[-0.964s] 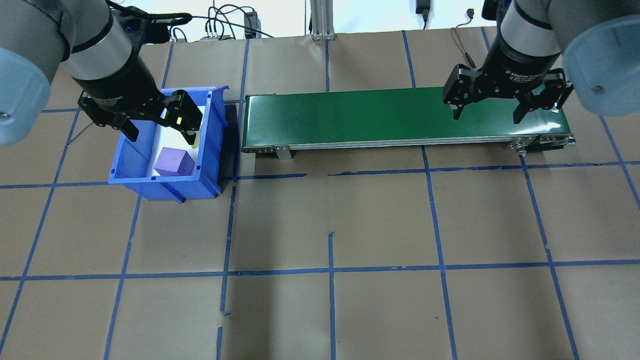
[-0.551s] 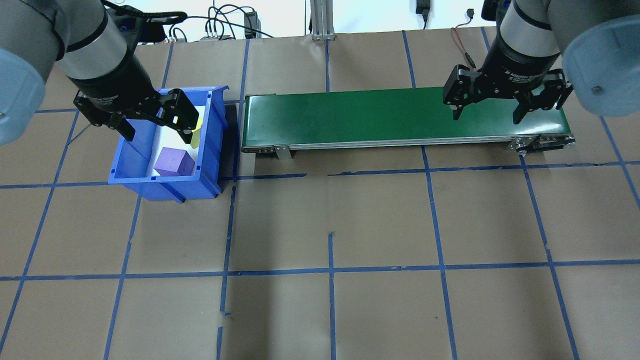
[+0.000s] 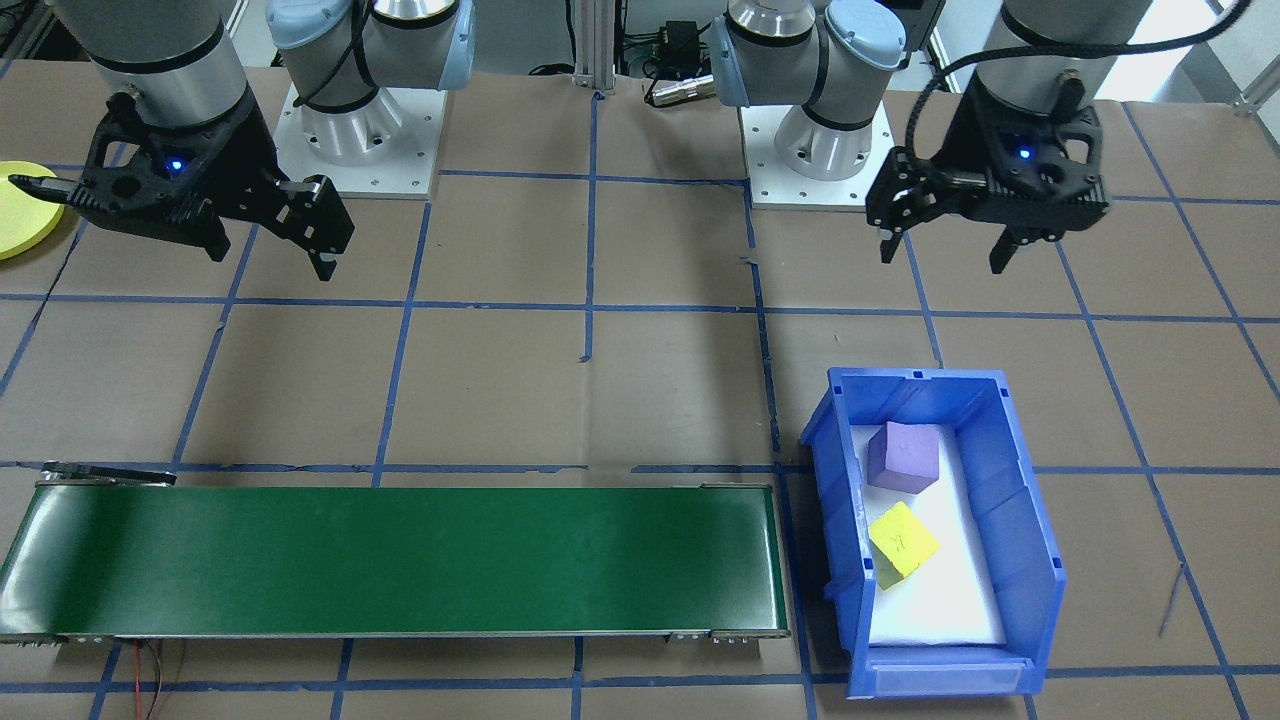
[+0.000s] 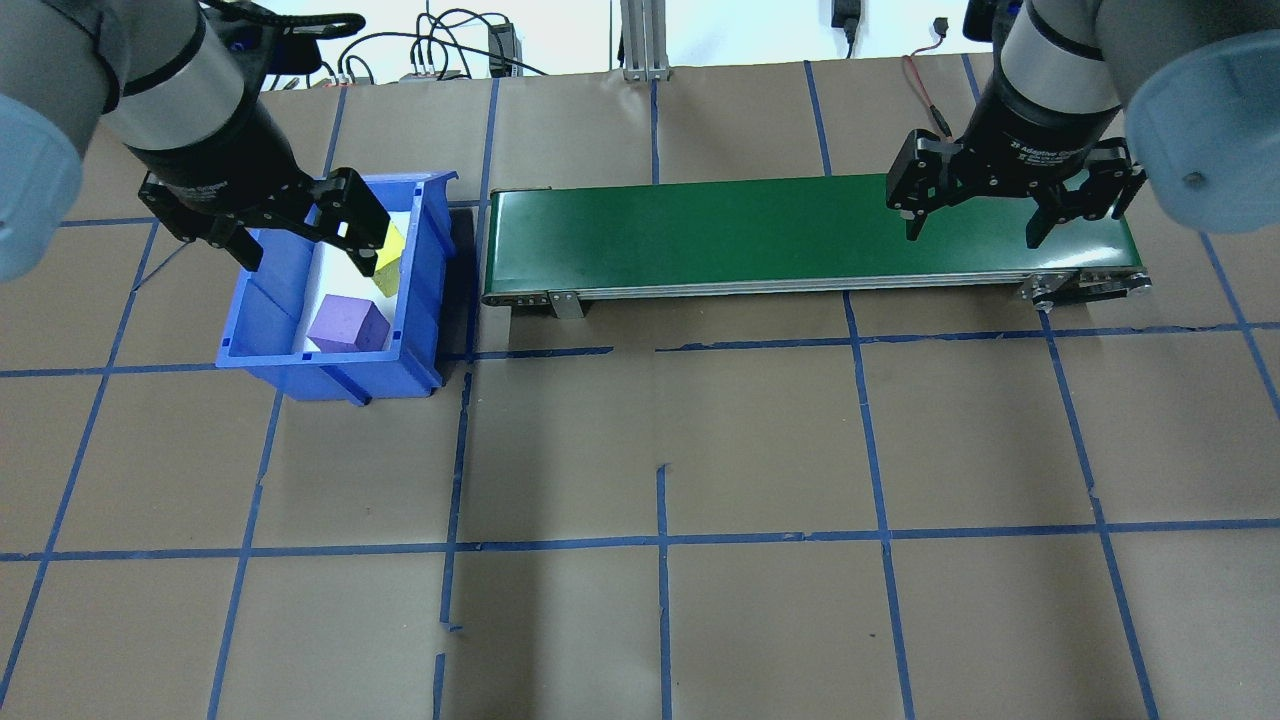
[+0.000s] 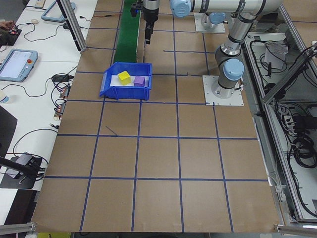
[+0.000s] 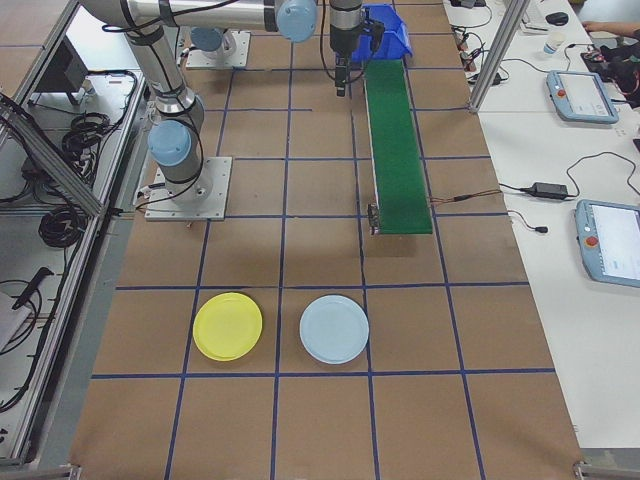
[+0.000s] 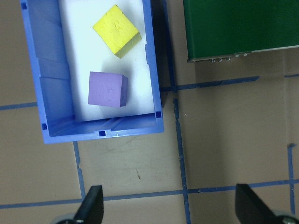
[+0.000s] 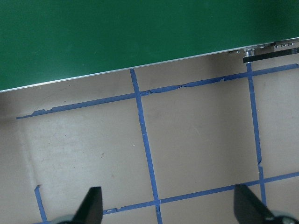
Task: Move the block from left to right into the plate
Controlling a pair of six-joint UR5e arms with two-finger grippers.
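Note:
Two blocks lie in the blue bin (image 4: 300,378): a yellow block (image 4: 389,256) at its far end and a purple block (image 4: 347,325) nearer me. My left gripper (image 4: 305,262) hangs open above the bin and holds nothing. The left wrist view shows the yellow block (image 7: 117,31) and the purple block (image 7: 107,88) well below its fingers (image 7: 91,205). Over the right end of the green conveyor (image 4: 700,235), my right gripper (image 4: 972,238) is open and empty. The yellow plate (image 6: 227,326) lies flat on the table beyond the conveyor's right end, at the left edge of the front view (image 3: 20,210).
A light blue plate (image 6: 334,329) lies beside the yellow one. The conveyor runs between the bin and the right arm. Cables and a power brick lie along the table's far edge. Both robot bases (image 3: 360,130) stand at the near edge.
My left gripper has drawn back up and to the far left over the bin, uncovering the yellow block. It stays open. The right arm has not moved.

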